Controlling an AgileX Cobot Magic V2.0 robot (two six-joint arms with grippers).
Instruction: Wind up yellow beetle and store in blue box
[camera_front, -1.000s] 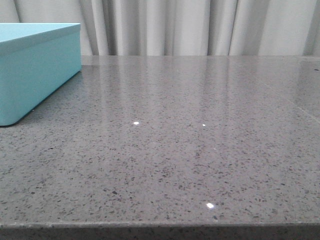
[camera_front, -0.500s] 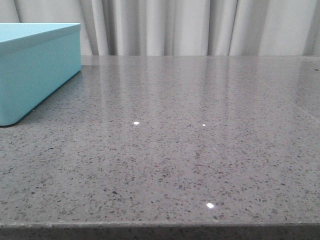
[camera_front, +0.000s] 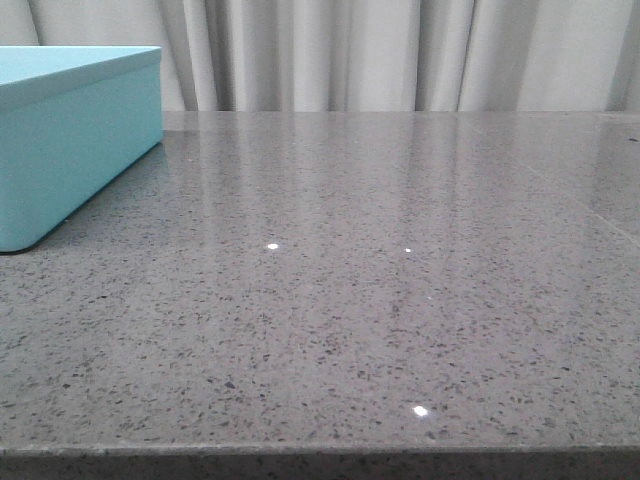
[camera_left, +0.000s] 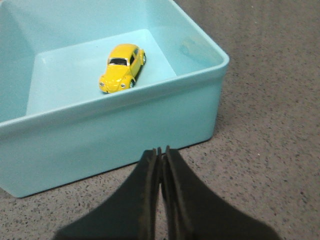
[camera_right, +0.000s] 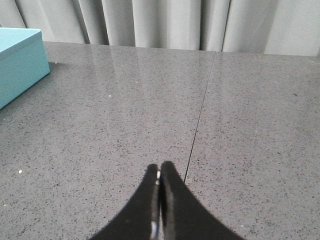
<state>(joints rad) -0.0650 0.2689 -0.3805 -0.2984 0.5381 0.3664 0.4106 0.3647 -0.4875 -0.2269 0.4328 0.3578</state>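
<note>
inside the blue box (camera_left: 150, 107), upper left of frame, sat the yellow beetle (camera_left: 122, 67), apparently stored; left hand (camera_left: 160, 152) and right hand (camera_right: 159, 172) were both closed, empty, over the desk (camera_right: 240, 125).

One yellow beetle (camera_left: 122, 67), one blue box (camera_left: 150, 112), apparently two end effectors (camera_left: 160, 152).

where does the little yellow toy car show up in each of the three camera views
Front view: not visible; only the outer wall of the large turquoise-blue box shows, at far left.
Left wrist view: the small yellow toy car sits on the box's floor, beyond the near wall.
Right wrist view: not in it.
Shared landmark: the box, in all three.
</note>
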